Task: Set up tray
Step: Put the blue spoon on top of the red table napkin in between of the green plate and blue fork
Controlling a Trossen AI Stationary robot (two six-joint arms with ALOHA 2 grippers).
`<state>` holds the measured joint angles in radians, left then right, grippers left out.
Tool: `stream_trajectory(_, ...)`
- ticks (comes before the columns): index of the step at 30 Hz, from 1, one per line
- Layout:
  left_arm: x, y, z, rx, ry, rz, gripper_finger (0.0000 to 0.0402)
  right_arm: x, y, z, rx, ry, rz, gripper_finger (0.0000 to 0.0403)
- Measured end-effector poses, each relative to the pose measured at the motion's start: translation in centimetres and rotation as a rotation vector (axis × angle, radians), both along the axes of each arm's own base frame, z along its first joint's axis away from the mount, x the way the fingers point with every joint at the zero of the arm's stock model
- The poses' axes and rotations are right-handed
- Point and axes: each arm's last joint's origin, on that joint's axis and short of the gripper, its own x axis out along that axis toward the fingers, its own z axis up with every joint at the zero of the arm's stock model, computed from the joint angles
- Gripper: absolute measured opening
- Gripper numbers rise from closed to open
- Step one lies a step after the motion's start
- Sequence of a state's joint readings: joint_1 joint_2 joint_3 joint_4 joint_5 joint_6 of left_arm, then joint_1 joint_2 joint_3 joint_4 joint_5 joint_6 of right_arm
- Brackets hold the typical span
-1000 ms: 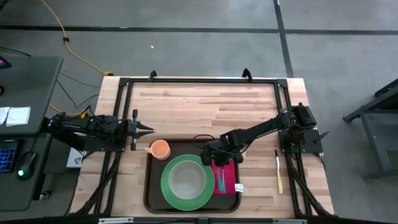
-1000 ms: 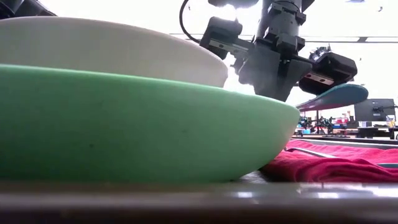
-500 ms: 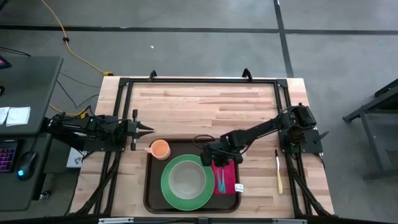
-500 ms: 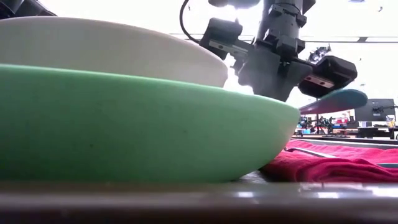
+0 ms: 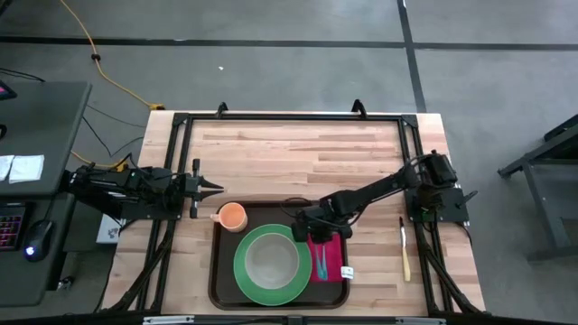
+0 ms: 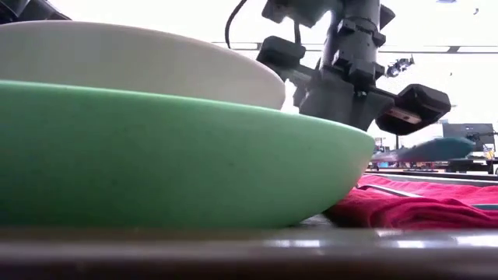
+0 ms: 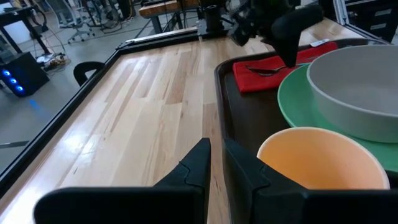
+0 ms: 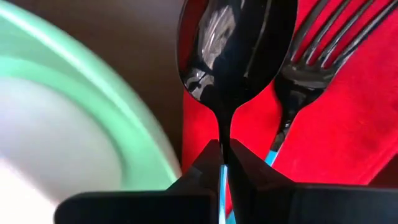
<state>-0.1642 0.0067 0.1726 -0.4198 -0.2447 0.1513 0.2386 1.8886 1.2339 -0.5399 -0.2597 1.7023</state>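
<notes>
My right gripper (image 8: 225, 163), pinched shut on a dark metal teal-handled spoon (image 8: 233, 56), has tipped lower over the stiff dark brown plastic tray (image 5: 219, 271) at the high view's bottom centre; grip its rim.

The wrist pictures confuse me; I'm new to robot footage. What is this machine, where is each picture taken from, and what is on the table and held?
It is a robot with two dark arms at a wooden table.

One picture looks straight down on it all. One sits at table height, right behind the green plate. Two come from cameras on the arms' wrists.

On the table lies a dark brown tray. It carries the green plate with a white bowl, an orange cup and a red napkin with a fork on it. A utensil lies on the table beside the tray.

The right end effector is shut on a spoon with a blue handle, held over the napkin. The left end effector waits near the cup, holding nothing.
</notes>
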Motion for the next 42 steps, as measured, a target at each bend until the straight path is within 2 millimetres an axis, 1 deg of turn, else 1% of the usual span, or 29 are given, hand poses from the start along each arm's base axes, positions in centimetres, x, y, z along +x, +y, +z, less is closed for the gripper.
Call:
stream_trajectory(3,0.0,0.0,0.0,0.000,0.000,0.000,0.0074,0.3,0.2,-0.9,0.025,0.014,0.014,0.0000)
stream_trajectory(7,0.0,0.0,0.0,0.000,0.000,0.000,0.0074,0.6,0.2,-1.3,0.030,0.001,0.021,0.0000)
stream_trajectory(32,0.0,0.0,0.0,0.000,0.001,0.000,0.0074,0.3,0.0,-1.5,0.011,0.053,-0.040,0.0000)
stream_trajectory(42,0.0,0.0,0.0,-0.002,0.001,-0.006,0.0074,0.6,0.0,-1.3,0.019,0.018,-0.048,0.0011)
